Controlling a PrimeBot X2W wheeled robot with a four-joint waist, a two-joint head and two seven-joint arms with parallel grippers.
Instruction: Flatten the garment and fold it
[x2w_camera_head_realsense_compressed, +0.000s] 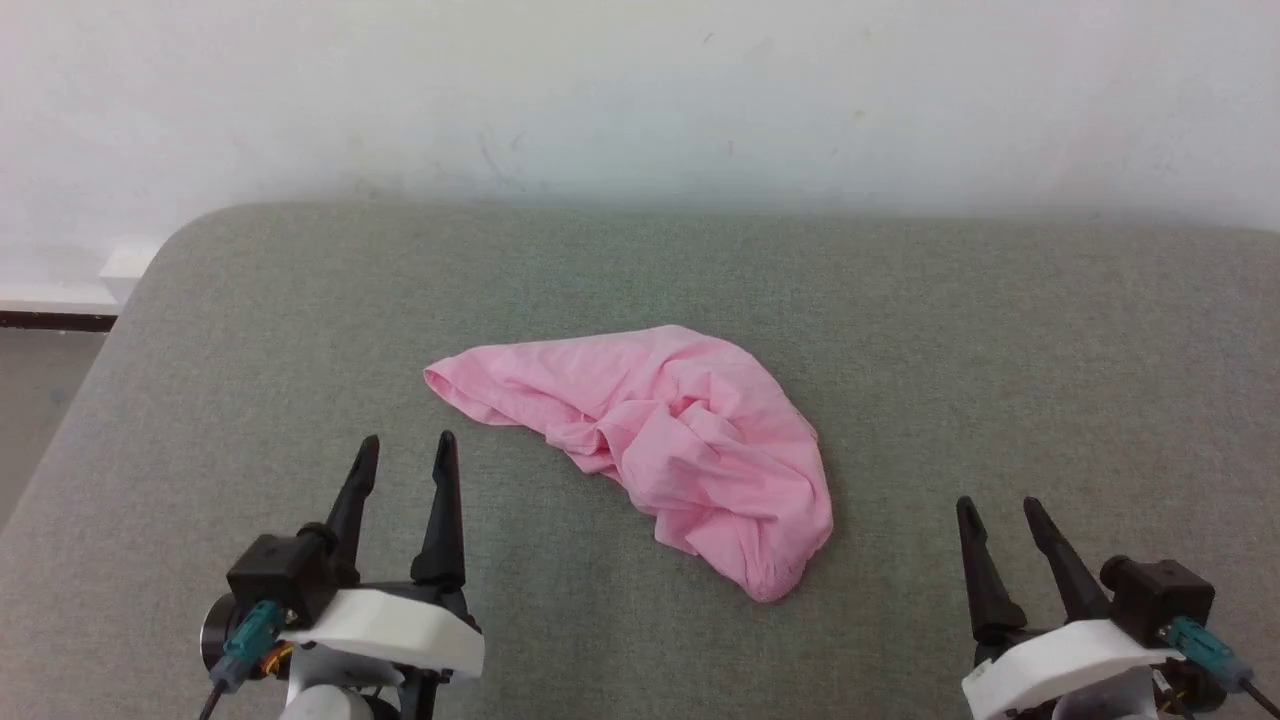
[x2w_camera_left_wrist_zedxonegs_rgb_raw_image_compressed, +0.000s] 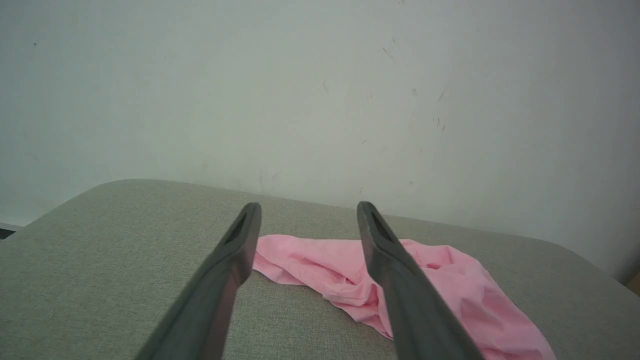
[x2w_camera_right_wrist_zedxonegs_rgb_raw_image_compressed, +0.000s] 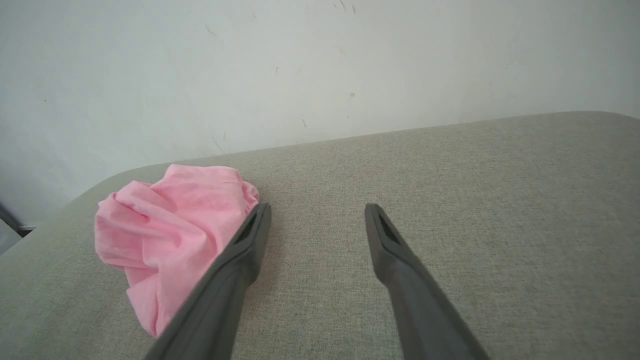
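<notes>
Crumpled pink garment (x2w_camera_head_realsense_compressed: 660, 440) mid grey padded surface (x2w_camera_head_realsense_compressed: 900, 330), unflattened.
Left gripper (x2w_camera_head_realsense_compressed: 408, 438) fingers spread, just short of cloth's left end; right gripper (x2w_camera_head_realsense_compressed: 997, 502) spread too, well apart on right. Scuffed white wall (x2w_camera_head_realsense_compressed: 640, 90) behind.

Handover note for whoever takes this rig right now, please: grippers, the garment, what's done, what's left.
Garment: crumpled pink heap on the grey padded surface, touched by neither gripper.
Left gripper: open, empty, just short of the garment's left end.
Right gripper: open, empty, off to the garment's right.
Done: nothing yet. Left: spread it flat, then fold.
</notes>
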